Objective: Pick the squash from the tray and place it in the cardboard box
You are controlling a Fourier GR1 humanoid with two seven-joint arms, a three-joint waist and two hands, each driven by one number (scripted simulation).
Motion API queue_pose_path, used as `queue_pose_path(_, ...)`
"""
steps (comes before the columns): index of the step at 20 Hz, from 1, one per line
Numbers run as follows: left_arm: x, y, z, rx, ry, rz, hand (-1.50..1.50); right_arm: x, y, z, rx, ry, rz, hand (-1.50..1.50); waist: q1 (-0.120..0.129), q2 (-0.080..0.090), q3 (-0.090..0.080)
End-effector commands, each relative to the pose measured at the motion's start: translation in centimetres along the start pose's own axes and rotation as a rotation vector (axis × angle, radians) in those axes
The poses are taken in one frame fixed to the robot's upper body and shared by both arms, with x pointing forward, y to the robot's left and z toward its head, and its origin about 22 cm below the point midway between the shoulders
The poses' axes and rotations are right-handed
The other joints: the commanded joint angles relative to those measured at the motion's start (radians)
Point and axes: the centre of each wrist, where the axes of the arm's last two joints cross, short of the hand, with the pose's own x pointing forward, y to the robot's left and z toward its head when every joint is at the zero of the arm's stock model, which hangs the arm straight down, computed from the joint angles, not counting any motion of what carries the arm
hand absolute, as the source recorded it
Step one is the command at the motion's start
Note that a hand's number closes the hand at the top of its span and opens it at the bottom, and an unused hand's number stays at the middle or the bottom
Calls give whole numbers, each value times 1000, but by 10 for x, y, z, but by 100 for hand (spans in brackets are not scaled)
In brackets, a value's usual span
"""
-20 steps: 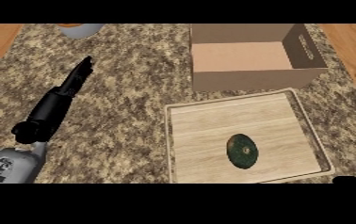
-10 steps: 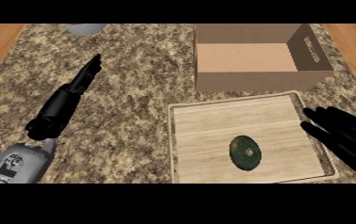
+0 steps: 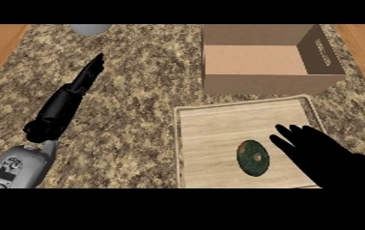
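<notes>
A dark green squash (image 3: 253,157) lies on the wooden tray (image 3: 214,127) at the lower right of the counter. My right hand (image 3: 321,154) hovers over the tray's right part, just right of the squash, fingers straight and spread, not touching it. An open cardboard box (image 3: 249,60) stands just behind the tray, with a handle slot in its right wall. My left hand (image 3: 85,77) stretches out flat over the counter at the left, fingers straight, holding nothing.
A grey round object (image 3: 89,29) shows partly at the counter's back edge, upper left. Wooden floor or edge strips show at both far sides of the granite counter (image 3: 143,103).
My right hand came in from the right edge and moved left over the tray, close to the squash. The left arm shifted slightly up and right.
</notes>
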Motion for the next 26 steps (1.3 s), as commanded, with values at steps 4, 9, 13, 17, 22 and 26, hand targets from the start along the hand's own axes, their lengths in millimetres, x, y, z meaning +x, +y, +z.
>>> queue_pose_path(4,-20,-4,22,0,1,6,0,52,22,-3,9,45,73,-150,-3,-2,2)
queue_pose_path(9,-19,13,-2,13,4,16,0,58,35,-33,-6,93,128,-150,-13,1,2)
queue_pose_path(13,-3,-2,-3,16,24,-3,0,75,44,-24,-43,121,130,-150,-15,-2,3)
queue_pose_path(17,-19,13,4,2,34,3,0,74,50,-50,-30,122,167,-150,-11,1,3)
queue_pose_path(22,-2,15,1,4,-10,2,0,59,52,-55,-11,176,186,-150,-13,0,3)
queue_pose_path(26,-7,4,-1,23,6,8,0,62,67,-58,-9,173,198,-150,-14,0,3)
